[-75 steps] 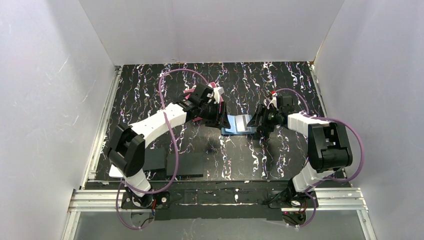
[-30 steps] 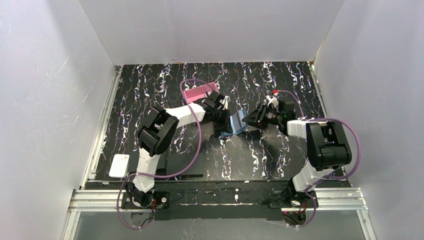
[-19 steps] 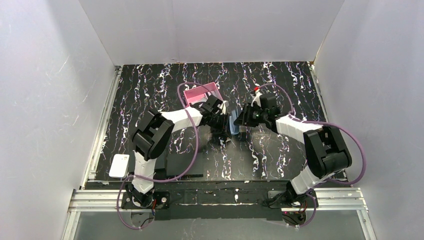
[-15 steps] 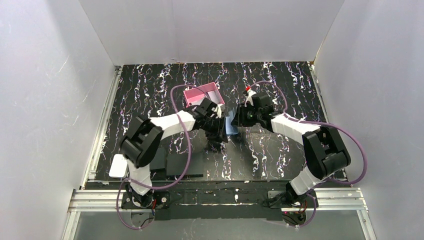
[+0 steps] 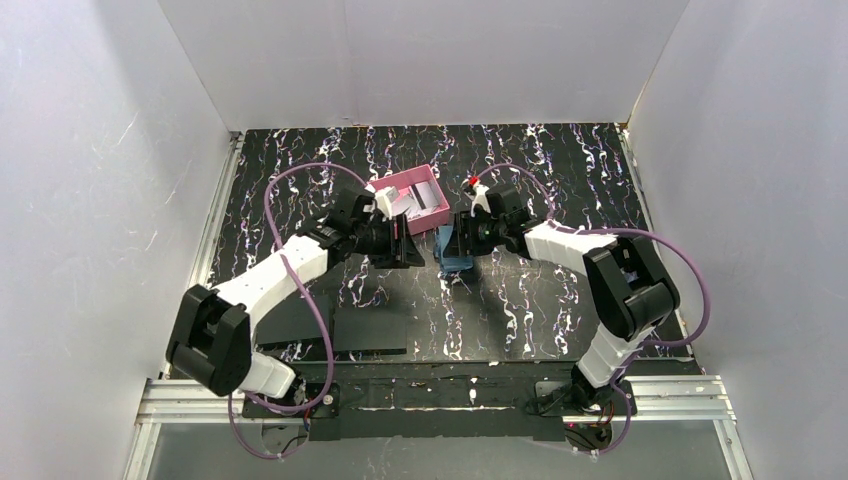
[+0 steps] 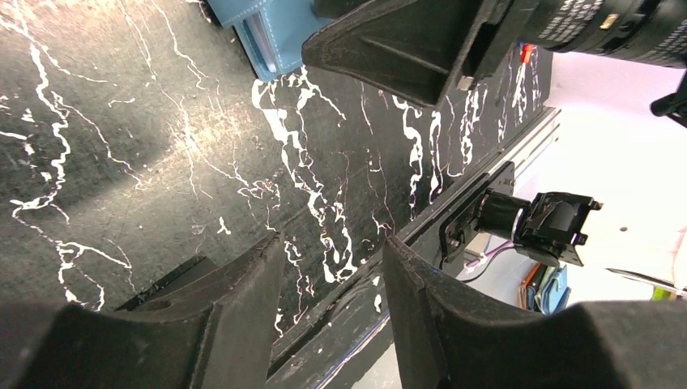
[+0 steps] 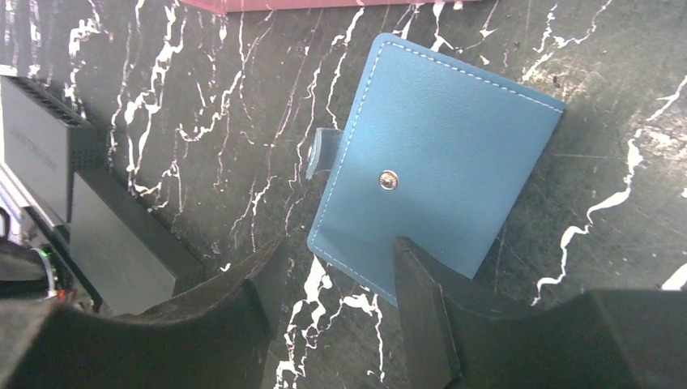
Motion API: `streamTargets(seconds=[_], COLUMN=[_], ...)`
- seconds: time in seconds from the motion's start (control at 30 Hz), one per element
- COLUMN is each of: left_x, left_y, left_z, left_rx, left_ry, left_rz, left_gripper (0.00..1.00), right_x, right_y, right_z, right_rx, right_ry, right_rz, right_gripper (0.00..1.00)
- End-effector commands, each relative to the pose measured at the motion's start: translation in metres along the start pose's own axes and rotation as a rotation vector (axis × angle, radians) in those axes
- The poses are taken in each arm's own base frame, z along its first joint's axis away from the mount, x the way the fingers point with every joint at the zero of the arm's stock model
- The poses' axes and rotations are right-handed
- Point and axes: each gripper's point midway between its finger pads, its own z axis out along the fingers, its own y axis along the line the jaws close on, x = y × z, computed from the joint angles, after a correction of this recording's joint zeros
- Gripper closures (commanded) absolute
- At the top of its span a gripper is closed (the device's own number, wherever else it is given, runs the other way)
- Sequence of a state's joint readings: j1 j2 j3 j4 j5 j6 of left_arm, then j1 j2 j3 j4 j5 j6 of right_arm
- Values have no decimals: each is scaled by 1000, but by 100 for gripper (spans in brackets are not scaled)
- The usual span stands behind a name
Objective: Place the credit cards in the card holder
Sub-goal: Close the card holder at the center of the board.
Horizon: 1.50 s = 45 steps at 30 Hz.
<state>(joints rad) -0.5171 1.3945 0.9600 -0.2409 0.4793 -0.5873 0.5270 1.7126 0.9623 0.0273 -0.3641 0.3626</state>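
While my left gripper (image 6: 332, 258) and right gripper (image 7: 339, 253) are open, I see the pink box just behind them, near the card holder.

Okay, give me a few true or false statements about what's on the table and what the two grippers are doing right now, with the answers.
1. The blue card holder lies closed, its snap showing. True.
2. The left gripper holds a card. False: its jaws stand open with nothing between them.
3. The pink box sits farther from the arm bases than the blue card holder. True.
4. The right gripper is clamped on the card holder. False: it is open, above the blue card holder.
5. Flat black pads lie toward the near edge on the left arm's side. True.
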Motion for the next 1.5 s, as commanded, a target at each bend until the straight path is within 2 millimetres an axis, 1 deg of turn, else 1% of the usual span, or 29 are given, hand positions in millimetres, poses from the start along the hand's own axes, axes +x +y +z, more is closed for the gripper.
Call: streamTargets(seconds=[0.0, 0.07, 0.1, 0.23, 0.37, 0.5, 0.57, 0.67, 0.8, 1.1, 1.27, 1.3, 1.33, 1.4, 1.43, 1.47], left_x=[0, -5, -7, -15, -19, -18, -17, -15, -13, -11, -9, -10, -10, -11, -12, -13], left_y=[-8, -7, -7, -11, -13, -14, -15, -14, -15, -13, -10, -10, -9, -9, -9, -9], left_z=[8, 14, 15, 14, 8, 5, 5, 6, 4, 0, -1, -1, -1, -1, -1, -2], left_rx=[34, 26, 24, 32, 31, 33, 40, 48, 55, 56, 53, 54, 52, 53, 52, 53], left_ry=[41, 33, 28, -4, -36, -34, -32, -29, -31, -33, -32, -34, -35, -36, -39, -44], left_rz=[-14, -20, -23, -22, -10, -5, -5, -13, -16, -19, -24, -23, -24, -24, -25, -25], left_gripper=[54, 56, 57, 58, 58, 58, 58, 58, 58, 58, 58, 58, 58, 58, 58, 58], right_x=[3, 4, 0, -21, -31, -43, -48, -50, -54, -56, -52, -51, -51, -51, -51, -51], right_y=[6, 6, 8, 10, 9, 14, 16, 18, 26, 25, 28, 27, 27, 25, 23, 23], right_z=[11, 11, 8, -4, -9, -12, -10, -2, 5, 27, 34, 34, 35, 34, 34, 32], right_rx=[-89, -112, -134, -91, -47, -46, -54, -68, -71, -69, -70, -65, -59, -45, -37, -33], right_ry=[0, -1, -18, -63, -82, -119, -127, -117, -121, -100, -85, -83, -82, -85, -87, -93], right_rz=[72, 126, 133, 56, 52, 56, 59, 65, 46, 51, 55, 58, 60, 65, 67, 68], right_gripper=[40, 40, 40, 41, 49, 52, 52, 51, 46, 49, 59, 63, 68, 87, 95, 99])
